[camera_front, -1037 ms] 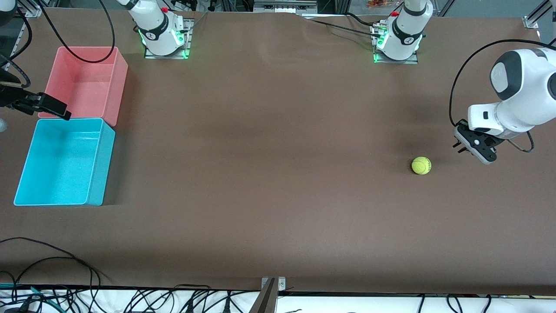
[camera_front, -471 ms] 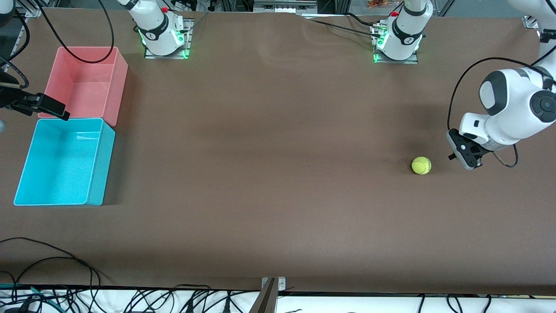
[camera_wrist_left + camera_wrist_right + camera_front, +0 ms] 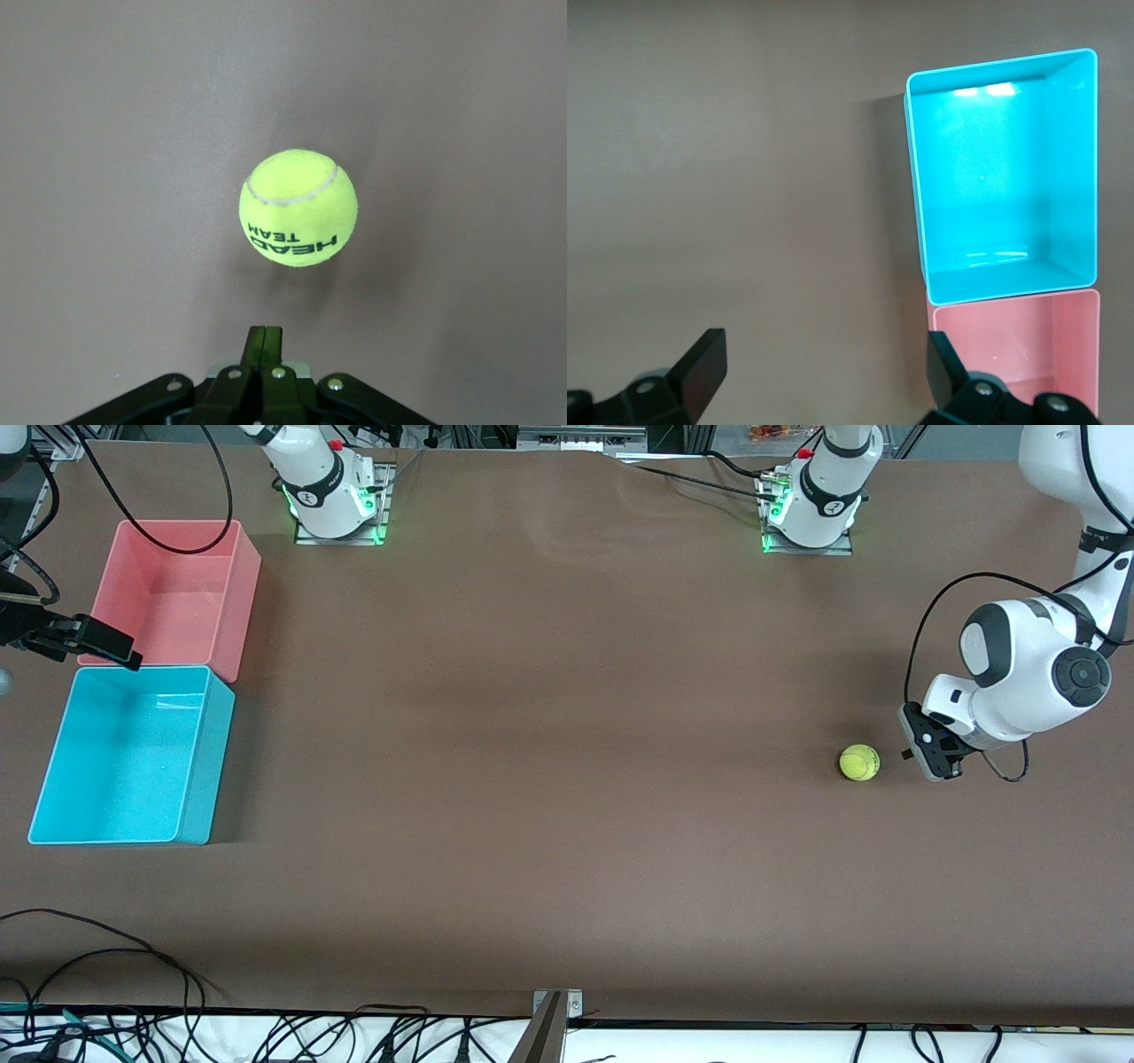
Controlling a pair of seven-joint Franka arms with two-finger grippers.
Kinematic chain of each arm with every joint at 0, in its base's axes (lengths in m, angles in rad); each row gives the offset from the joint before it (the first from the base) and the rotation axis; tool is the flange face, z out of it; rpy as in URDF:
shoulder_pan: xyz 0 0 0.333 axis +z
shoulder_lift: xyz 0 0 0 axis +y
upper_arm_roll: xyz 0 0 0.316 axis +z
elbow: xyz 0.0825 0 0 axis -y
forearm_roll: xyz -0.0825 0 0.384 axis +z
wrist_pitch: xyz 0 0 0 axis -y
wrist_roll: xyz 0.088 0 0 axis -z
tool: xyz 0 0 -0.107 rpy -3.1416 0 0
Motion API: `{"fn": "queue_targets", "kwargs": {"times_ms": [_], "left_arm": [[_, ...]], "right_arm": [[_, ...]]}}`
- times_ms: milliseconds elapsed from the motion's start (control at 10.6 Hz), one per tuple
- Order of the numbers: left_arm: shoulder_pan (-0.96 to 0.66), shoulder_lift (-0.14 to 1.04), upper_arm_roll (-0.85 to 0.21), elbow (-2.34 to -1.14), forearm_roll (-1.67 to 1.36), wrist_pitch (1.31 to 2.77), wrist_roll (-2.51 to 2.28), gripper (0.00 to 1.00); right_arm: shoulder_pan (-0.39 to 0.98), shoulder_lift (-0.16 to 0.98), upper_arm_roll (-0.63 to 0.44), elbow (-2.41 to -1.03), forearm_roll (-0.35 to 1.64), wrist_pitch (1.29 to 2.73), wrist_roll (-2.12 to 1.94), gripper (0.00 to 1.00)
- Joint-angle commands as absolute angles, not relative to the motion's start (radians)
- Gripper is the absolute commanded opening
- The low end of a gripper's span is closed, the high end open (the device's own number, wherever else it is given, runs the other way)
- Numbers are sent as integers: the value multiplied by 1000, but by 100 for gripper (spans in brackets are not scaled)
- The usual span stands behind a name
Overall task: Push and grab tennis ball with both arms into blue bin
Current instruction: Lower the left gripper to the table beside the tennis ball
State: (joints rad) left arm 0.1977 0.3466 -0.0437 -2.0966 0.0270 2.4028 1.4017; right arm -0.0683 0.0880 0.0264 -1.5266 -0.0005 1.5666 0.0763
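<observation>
Pushing step: left hand (image 3: 921, 755) clenched on nothing, low just beside the HEAD tennis ball (image 3: 858, 763) on the tabletop (image 3: 549, 797), apart from it. Best kept low, square to the ball's centre, driving toward the blue bin (image 3: 199, 771) well apart at the right arm's end. Since a second ago: descended and closed in on the unmoved ball. Right hand (image 3: 819, 372) released, waiting over the pink bin (image 3: 239, 593) edge.
</observation>
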Motion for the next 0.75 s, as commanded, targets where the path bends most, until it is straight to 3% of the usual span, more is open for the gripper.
{"fn": "queue_targets", "kwargs": {"times_ms": [0,660], "left_arm": [[204,422,-51,-2017,23,2402,1486,0],[216,517,-51,-1967,23,2407,1598,0]], "right_arm": [[-77,98,31,-1502,-9,1548,60,100],[-75,98,32,-1502,-11,1549,63,100]]}}
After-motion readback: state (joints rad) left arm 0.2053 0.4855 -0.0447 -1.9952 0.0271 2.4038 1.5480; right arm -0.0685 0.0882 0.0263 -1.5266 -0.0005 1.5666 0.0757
